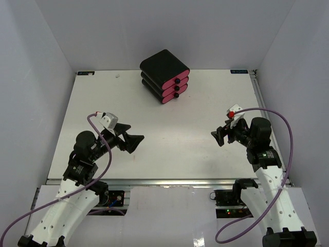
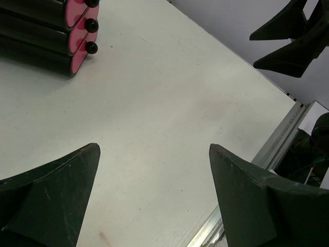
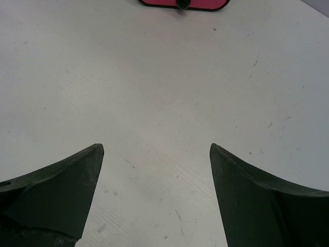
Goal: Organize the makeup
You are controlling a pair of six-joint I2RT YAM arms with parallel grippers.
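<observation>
Near edge: we note the left gripper (image 1: 135,143) hovering over the white table (image 1: 169,159), jaws spread wide, nothing between them; the right gripper (image 1: 216,138) sits opposite, well apart, likewise spread and holding nothing; each points inward toward the other; far centre: black three-drawer box (image 1: 163,69), its pink fronts with dark knobs (image 1: 176,88) turned toward the near right; the makeup shows in none of our views; we cannot tell where it lies.
</observation>
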